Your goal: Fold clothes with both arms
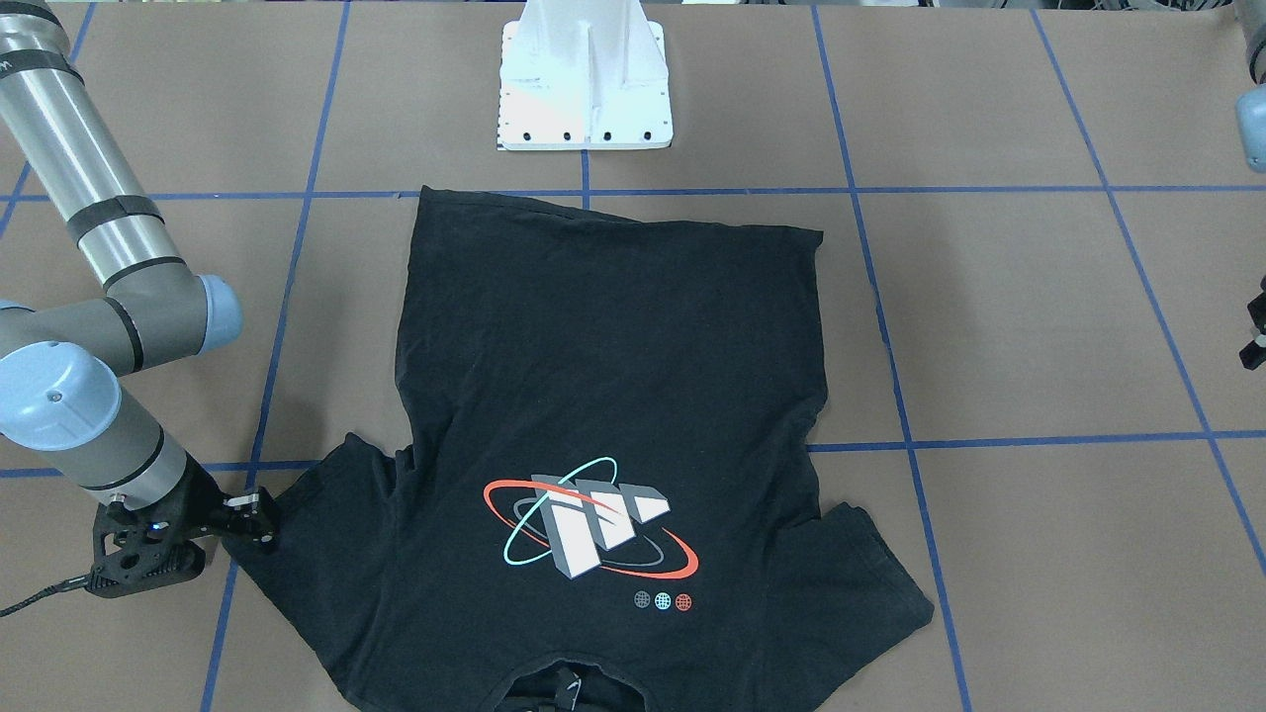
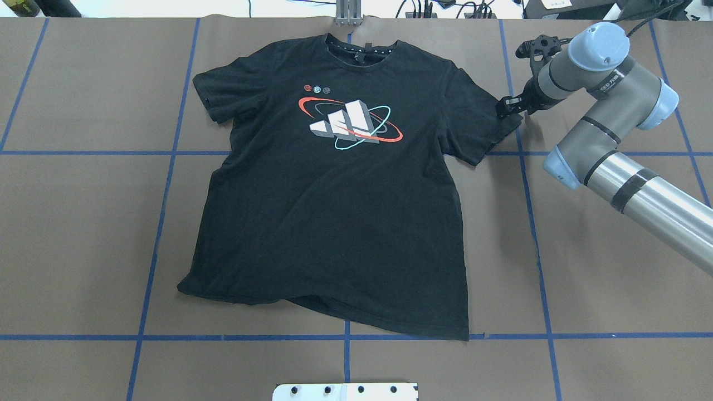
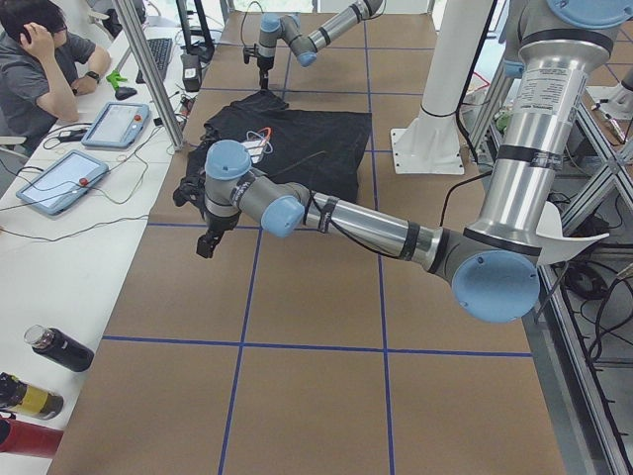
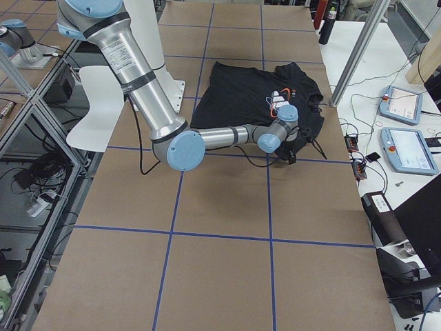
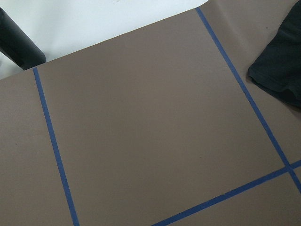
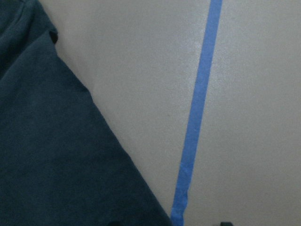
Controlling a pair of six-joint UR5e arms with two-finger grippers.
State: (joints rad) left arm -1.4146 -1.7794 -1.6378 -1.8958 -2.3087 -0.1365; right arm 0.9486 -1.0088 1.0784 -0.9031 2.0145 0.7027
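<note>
Brown paper-covered counter (image 2: pixel 613 267), overhead: your right fingers (image 2: pixel 506 104) stand apart at the two-o'clock sleeve of the black short-sleeved cotton T-shirt (image 2: pixel 334 223); a shallow pinch may slip. Your left fingers (image 3: pixel 205 244) stand wide open.

Light: bright, even, from overhead.
Glare: white pedestal base (image 1: pixel 586 74) washed out; sheen along the right arm (image 2: pixel 663 209).
Shadows: faint and soft on the table (image 2: pixel 83 223) beneath that arm.
Focus: right wrist view soft, bluish; other views sharp.
</note>
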